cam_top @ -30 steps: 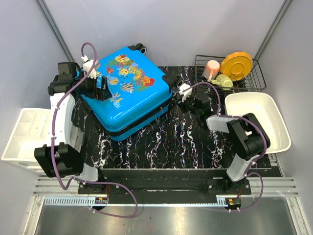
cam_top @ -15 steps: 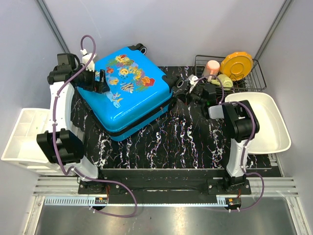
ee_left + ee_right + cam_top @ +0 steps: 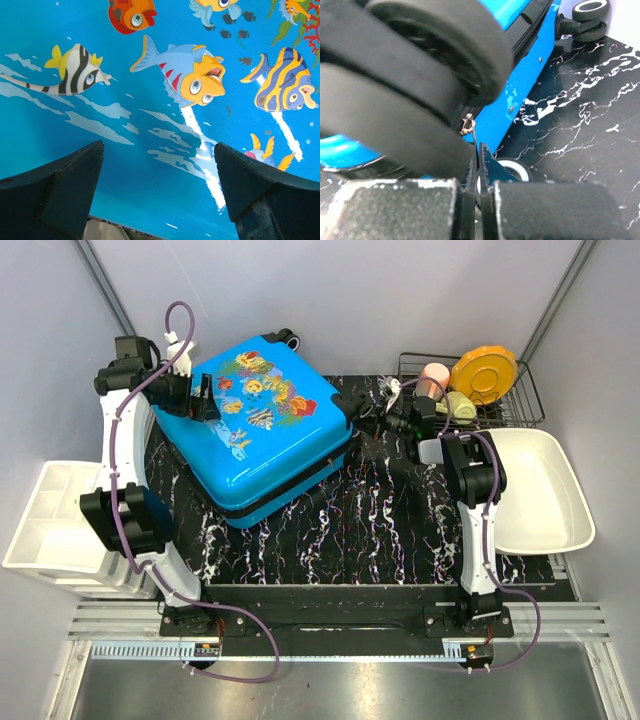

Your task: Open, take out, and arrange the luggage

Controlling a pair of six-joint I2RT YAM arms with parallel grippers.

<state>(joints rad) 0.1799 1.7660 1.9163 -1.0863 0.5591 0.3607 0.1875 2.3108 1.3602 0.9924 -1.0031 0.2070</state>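
The luggage (image 3: 260, 430), a glossy blue hard-shell case printed with cartoon fish, lies flat and closed on the black marbled table (image 3: 360, 530). My left gripper (image 3: 203, 400) hovers over the lid's far left part. In the left wrist view it (image 3: 157, 147) is open, with only the fish-print shell (image 3: 165, 115) between the fingers. My right gripper (image 3: 365, 425) is at the case's right corner. In the right wrist view it (image 3: 477, 150) is shut on the thin metal zipper pull (image 3: 468, 124), beside a black wheel (image 3: 420, 65) and the blue side wall (image 3: 520, 95).
A wire rack (image 3: 520, 405) at the back right holds a pink cup (image 3: 434, 378), an orange plate (image 3: 482, 372) and a green item (image 3: 458, 403). A white bin (image 3: 530, 490) sits at the right edge. A white compartment tray (image 3: 50, 520) sits at the left.
The right arm has shifted and its gripper has stayed at the case's right corner. The left gripper has drawn back a little toward the lid's far left. The case has stayed put.
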